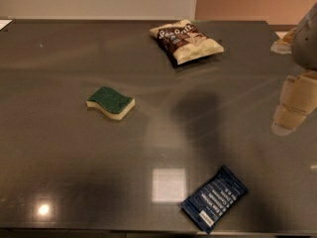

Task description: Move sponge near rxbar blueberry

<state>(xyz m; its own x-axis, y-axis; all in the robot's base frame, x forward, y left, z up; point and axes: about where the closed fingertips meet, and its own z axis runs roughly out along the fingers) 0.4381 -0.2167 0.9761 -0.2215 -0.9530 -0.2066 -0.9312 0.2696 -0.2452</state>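
Table (54, 152): dark, glossy, carrying three items.

1. Sponge (110, 103): green scrubbing top, pale yellow base, wavy edges. Lies flat left of centre, untouched, well apart from every other item.
2. Snack bag (187, 40): brown and cream, lies at the far edge. Appears sealed, contents not seen. Not part of the task.
3. Rxbar blueberry (214, 198): navy wrapper with white text, lies flat and skewed at the near edge, right of centre. Wrapper appears closed.
4. End effector (292, 110): held above the table at the right edge, far from the sponge. Nothing is seen carried. It is wide open.

Step judged: approach, with no grasp yet made. Next, the end effector is to be brought leftward over the sponge, lowered, and closed across the foam sides. No open containers are present.
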